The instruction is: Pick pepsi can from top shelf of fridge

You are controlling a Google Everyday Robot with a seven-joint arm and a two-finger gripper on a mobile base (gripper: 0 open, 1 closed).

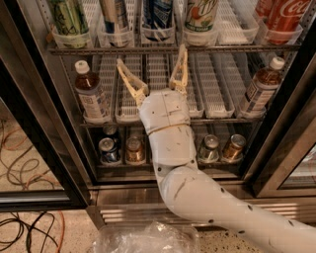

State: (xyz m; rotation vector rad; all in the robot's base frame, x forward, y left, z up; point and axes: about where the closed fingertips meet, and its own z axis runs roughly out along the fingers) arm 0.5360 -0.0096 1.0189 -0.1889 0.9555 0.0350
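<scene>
Two tan fingers [130, 80] are spread wide apart and grasp nothing. They point upward. One tip sits below and to the left of the pepsi can [158, 14], the other below and slightly to its right. The gripper [150, 55] therefore lies just beneath the can, not yet around it. Behind the fingers, a white jointed arm [170, 128] runs down and away from the can toward the lower right corner of the view.

The pepsi can stands upright in a white lane tray [157, 35] on the top shelf [237, 48] of the fridge [34, 128]. The can's top is cut off by the upper edge of the view. Just left of it stands a slimmer silver and blue can [114, 15]. Just right of it is a white can with green and red markings [201, 12]. A red Coca-Cola can [285, 15] stands well to its right.

To do this step well, the gripper probably needs to rise until the fingers clear the shelf's front edge and the tray lip. It can then move forward so one finger passes on each side of the pepsi can. The spread looks wider than the gaps to the neighbouring cans. Narrowing it first and centring on the can should avoid knocking them. The fingers should close on the can's body above the tray lip, then lift before drawing back.
</scene>
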